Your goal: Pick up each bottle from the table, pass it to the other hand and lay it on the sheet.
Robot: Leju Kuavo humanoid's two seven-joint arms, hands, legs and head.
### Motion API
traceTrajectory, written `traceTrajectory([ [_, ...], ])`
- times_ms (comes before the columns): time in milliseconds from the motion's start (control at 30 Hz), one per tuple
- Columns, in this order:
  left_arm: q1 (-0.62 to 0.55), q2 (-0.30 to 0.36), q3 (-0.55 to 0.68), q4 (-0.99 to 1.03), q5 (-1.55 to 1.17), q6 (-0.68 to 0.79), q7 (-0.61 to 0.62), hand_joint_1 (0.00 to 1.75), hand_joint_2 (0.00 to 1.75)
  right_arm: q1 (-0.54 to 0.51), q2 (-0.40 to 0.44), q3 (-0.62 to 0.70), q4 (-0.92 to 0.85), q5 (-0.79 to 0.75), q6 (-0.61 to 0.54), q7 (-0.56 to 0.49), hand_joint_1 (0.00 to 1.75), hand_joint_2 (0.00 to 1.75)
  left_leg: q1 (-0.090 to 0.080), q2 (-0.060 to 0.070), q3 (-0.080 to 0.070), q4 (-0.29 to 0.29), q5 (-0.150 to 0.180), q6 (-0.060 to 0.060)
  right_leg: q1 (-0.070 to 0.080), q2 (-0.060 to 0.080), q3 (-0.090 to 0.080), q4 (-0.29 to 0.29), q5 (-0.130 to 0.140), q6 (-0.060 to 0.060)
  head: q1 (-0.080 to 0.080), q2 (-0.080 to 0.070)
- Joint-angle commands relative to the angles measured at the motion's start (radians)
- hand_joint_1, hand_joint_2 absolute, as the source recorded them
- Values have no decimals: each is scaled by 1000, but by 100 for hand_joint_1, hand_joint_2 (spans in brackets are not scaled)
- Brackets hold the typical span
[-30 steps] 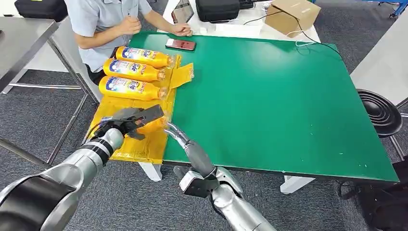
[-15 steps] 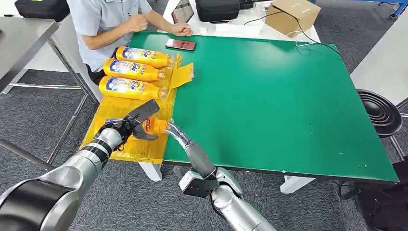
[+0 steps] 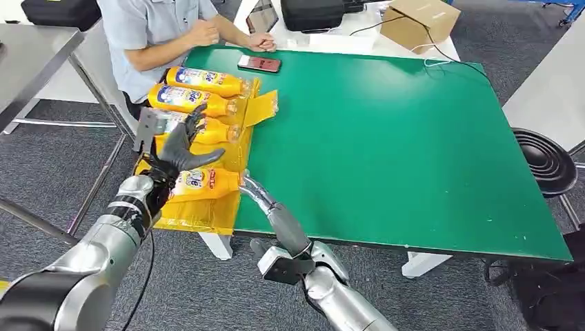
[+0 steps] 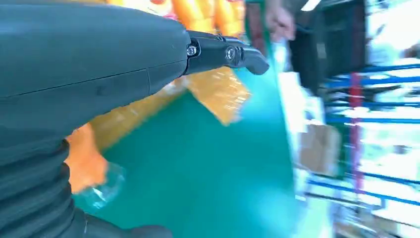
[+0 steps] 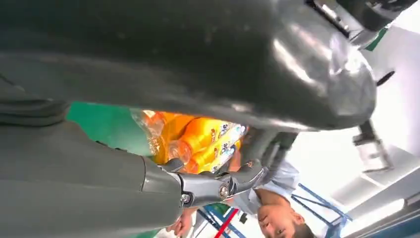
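The left hand (image 3: 178, 148) was up over the yellow sheet (image 3: 200, 207), fingers spread wide and holding nothing. Just beneath it, the nearest bottle (image 3: 201, 183) lay on its side on the sheet's near part, cap pointing right. The right hand (image 3: 265, 202) sat at the green table (image 3: 393, 138)'s near edge, fingertips right by that cap; whether they touched it I could not tell, nor how the fingers were set. Three more bottles (image 3: 205, 81) lay in a row farther back, near a seated person (image 3: 155, 31).
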Motion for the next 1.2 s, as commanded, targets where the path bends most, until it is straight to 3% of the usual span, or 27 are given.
traceTrajectory([
  [33, 80, -18, 59, -220, 104, 1, -22, 0, 175, -19, -50, 37, 7, -11, -20, -17, 0, 0, 0, 1, 7, 0, -3, 0, 1, 0, 7, -1, -2, -1, 0, 0],
  [200, 171, -55, 92, -399, 234, 37, -3, 0, 175, 25, -82, 36, -130, -45, -54, -17, 0, 0, 1, 1, 8, 0, -4, -1, 1, -1, 8, 0, -4, -2, 0, 0],
  [233, 236, -61, 76, -512, 309, 73, 55, 0, 175, 60, -103, 33, -222, -75, -53, -17, 0, 175, 0, 0, 6, 0, -3, -1, 1, -1, 6, -1, -3, -1, 0, 0],
  [333, 414, -47, -12, -707, 403, 114, 74, 0, 175, 166, -144, -5, -476, -108, -58, -17, 0, 175, 0, 2, 8, -1, -5, 0, 0, 0, 8, -2, -4, -1, 0, 0],
  [400, 571, -45, -69, -828, 408, 170, 54, 0, 175, 264, -147, -77, -611, -86, -130, -17, 0, 175, -1, 3, 7, -1, -5, 0, 0, 1, 7, -2, -4, -1, 0, 0],
  [433, 673, -50, -108, -901, 331, 223, 1, 0, 175, 332, -150, -104, -744, -68, -260, -17, 0, 175, -1, 4, 13, -3, -8, 0, 0, 2, 13, -4, -6, -1, 0, 0],
  [467, 721, -50, -132, -930, 290, 245, -14, 0, 175, 364, -154, -115, -789, -83, -280, -17, 0, 175, -1, 4, 8, -2, -6, -1, -1, 1, 7, -2, -4, 0, 0, 0],
  [500, 798, -55, -164, -969, 185, 311, -72, 0, 175, 414, -162, -135, -832, -74, -302, -17, 0, 0, -2, 4, 12, -3, -9, 0, -1, 0, 11, -3, -7, -1, 0, 0],
  [600, 874, -81, -217, -976, 70, 429, -122, 0, 175, 476, -193, -144, -873, -66, -368, -17, 0, 0, -2, 2, 15, -1, -14, 1, -1, -2, 15, -3, -13, 1, 0, 0],
  [633, 875, -84, -222, -970, 41, 467, -128, 0, 175, 486, -190, -159, -864, -72, -364, -17, 0, 175, -1, 1, 16, 0, -17, 1, -1, -2, 17, -2, -15, 0, 0, 0],
  [667, 873, -86, -222, -967, 27, 488, -131, 0, 175, 492, -186, -171, -855, -73, -373, -17, 0, 175, -1, 0, 8, -1, -14, 1, -1, -3, 9, -3, -13, 1, 0, 0],
  [733, 865, -86, -227, -964, 18, 500, -131, 0, 175, 497, -171, -197, -852, -94, -381, -17, 0, 175, -1, 0, 14, 1, -18, 2, -1, -4, 15, -3, -16, 1, 0, 0],
  [1000, 865, -86, -227, -964, 18, 500, -131, 0, 175, 497, -171, -197, -852, -94, -381, -17, 0, 175, -1, 3, 6, -1, -13, 2, -1, 0, 6, -3, -9, 1, 0, 0],
  [1067, 853, -87, -226, -962, 4, 515, -122, 0, 175, 492, -150, -215, -849, -84, -400, -17, 0, 175, -1, 2, 13, -1, -15, 1, 0, -1, 13, -3, -12, 0, 0, 0],
  [1167, 845, -92, -240, -954, -3, 525, -126, 0, 175, 501, -119, -263, -810, -126, -363, -17, 0, 175, -1, 2, 9, -1, -13, 2, -1, -1, 9, -3, -10, 1, 0, 0],
  [1200, 839, -101, -246, -948, -5, 527, -126, 0, 175, 483, -134, -232, -789, -151, -406, -17, 0, 175, -1, 2, 12, -1, -13, 2, -1, -1, 12, -4, -11, 1, 0, 0],
])
